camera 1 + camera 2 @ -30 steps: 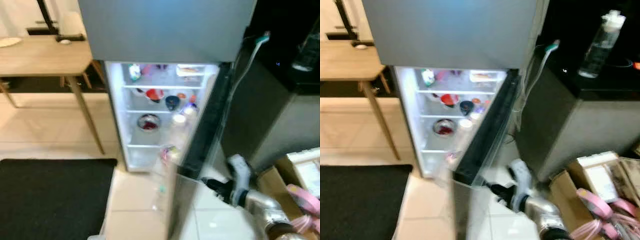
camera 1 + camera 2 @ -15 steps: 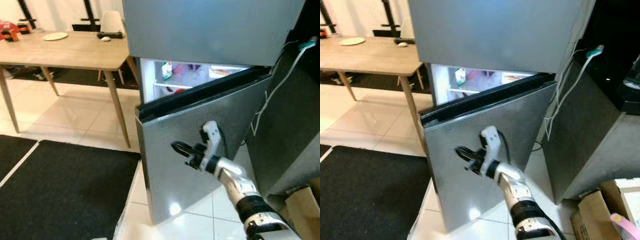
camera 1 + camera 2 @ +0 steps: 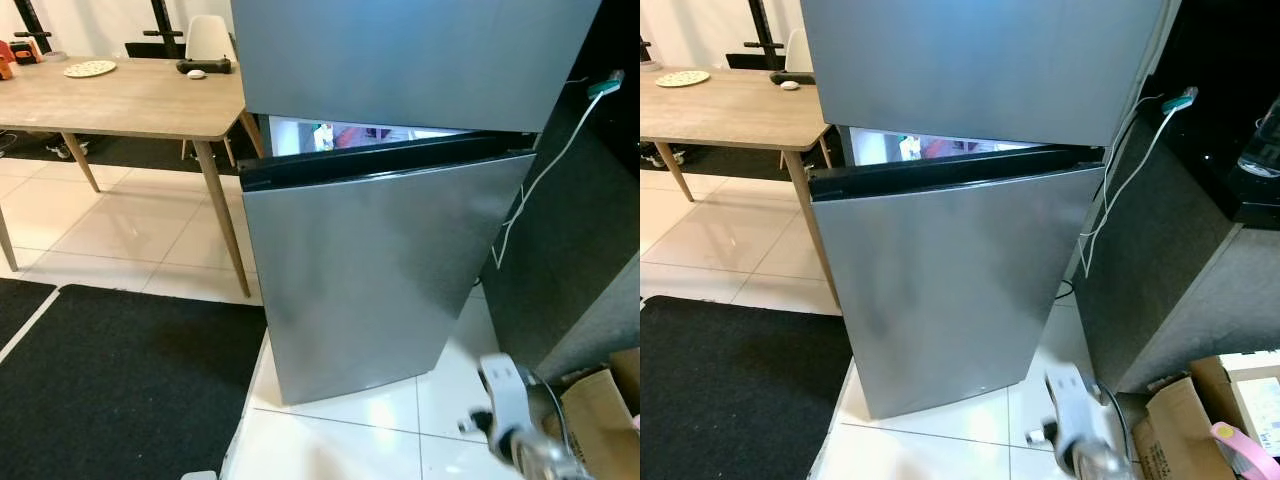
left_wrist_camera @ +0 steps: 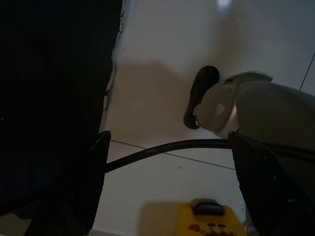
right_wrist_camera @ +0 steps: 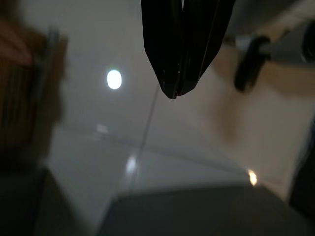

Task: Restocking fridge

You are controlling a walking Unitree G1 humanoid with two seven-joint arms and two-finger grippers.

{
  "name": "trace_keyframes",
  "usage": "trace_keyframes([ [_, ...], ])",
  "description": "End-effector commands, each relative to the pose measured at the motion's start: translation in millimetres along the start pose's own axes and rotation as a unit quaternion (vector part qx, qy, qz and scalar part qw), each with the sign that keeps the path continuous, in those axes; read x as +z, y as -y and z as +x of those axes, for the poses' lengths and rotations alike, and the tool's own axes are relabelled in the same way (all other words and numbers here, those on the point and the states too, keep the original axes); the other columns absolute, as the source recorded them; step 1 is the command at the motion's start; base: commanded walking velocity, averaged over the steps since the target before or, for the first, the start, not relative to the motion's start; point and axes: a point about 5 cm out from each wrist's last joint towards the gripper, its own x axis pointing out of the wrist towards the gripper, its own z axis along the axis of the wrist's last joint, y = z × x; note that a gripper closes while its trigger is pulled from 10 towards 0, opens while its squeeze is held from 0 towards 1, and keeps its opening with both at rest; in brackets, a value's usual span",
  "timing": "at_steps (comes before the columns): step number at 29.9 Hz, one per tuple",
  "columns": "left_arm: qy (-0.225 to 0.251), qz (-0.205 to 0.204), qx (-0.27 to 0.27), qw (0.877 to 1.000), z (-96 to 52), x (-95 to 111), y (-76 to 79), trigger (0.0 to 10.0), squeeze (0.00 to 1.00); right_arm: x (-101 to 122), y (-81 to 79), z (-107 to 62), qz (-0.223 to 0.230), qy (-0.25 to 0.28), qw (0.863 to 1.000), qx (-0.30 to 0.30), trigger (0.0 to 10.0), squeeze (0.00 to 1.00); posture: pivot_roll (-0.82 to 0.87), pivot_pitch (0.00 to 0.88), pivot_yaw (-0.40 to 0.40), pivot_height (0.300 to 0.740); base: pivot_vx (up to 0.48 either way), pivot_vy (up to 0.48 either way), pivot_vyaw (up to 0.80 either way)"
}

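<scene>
One silver fridge door [image 3: 380,270] stands slightly ajar, interior lit; right tool [image 5: 183,46] pinched together, empty.

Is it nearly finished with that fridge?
Nearly, it seems. The grey steel lower fridge door is swung almost shut; a lit strip of shelves shows above it. The right gripper, fingers together and empty, hangs over the floor. Left to do: pressing the door fully closed.

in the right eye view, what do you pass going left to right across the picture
Wooden table → fridge door, slightly ajar → white cable with green plug → dark counter → cardboard box
</scene>
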Motion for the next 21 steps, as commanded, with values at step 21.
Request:
trace_keyframes([
  [21,-0.015,0.028,0.001,0.999,-0.4,-2.7,-2.1,10.0,0.0,-113.6,16.7,-38.8,0.023,-0.172,0.98,-0.095,10.0,0.0,-0.07,0.0,-0.022,0.74,0.435,0.0,0.0],
])
